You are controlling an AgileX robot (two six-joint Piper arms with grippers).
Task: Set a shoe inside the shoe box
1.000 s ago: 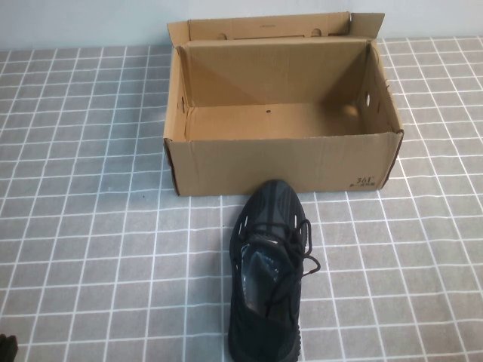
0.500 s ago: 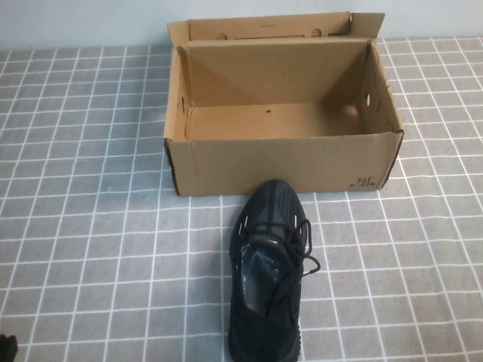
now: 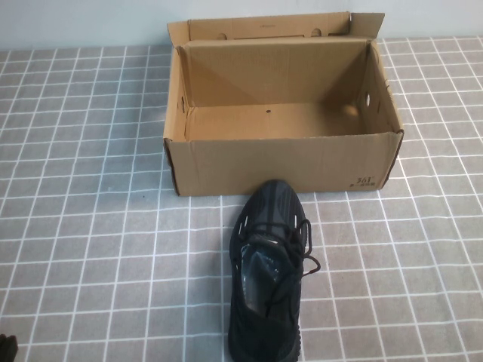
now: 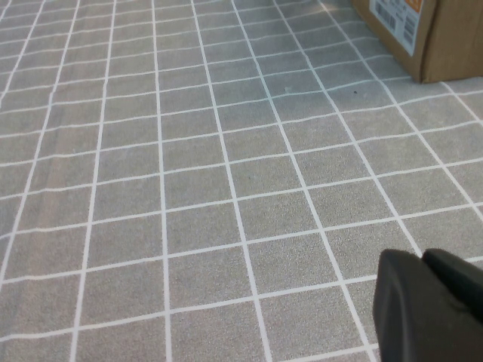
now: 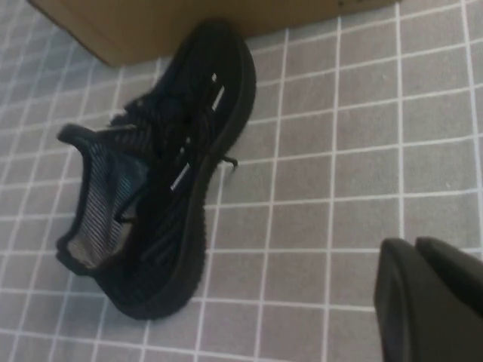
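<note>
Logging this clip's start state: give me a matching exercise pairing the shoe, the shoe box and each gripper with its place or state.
Things:
1. shoe
2. shoe box
3. left gripper
4. right gripper

States:
A. open-topped, nothing inside
B. over bare tiles, well in front and left of the box
C. on the tiles, toe at the box's front wall
D. beside the shoe, not touching it

Pairs: 1-C, 2-A, 3-B, 4-D

A black knit lace-up sneaker (image 3: 267, 271) with black laces, thin white side stripes and a black sole stood upright on the table, its toe pointing at, and just short of, the box's near wall. The large rectangular brown corrugated cardboard shoe box (image 3: 283, 162) sat open-topped behind it, its interior bare, its rear flap raised, and small black print on its near right corner.
</note>
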